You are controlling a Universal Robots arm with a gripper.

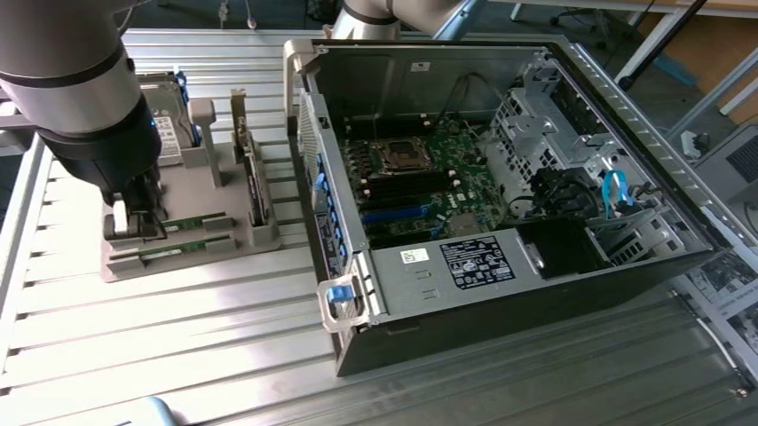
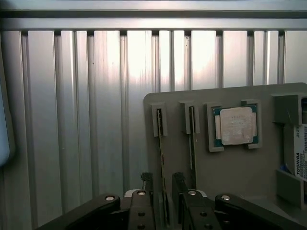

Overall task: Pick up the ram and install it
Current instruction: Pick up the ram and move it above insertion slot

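Two ram sticks stand on edge in slots of a grey holder tray [image 2: 240, 172]. In the wrist view my gripper [image 2: 163, 191] is lowered over the nearer ram [image 2: 160, 153], one fingertip [image 2: 146, 189] on each side of the thin green board. A small gap shows on both sides, so the gripper is open around it. The second ram [image 2: 192, 143] stands in the neighbouring slot. In the exterior view the gripper [image 1: 133, 222] sits low at the tray's left end, with the green ram [image 1: 190, 222] running out from it.
A square silver processor [image 2: 236, 125] and a labelled hard drive [image 2: 300, 158] share the tray. The open computer case [image 1: 616, 266] lies at the exterior view's right, with its motherboard [image 1: 414, 177] exposed. Ribbed metal tabletop [image 1: 177, 337] surrounds everything.
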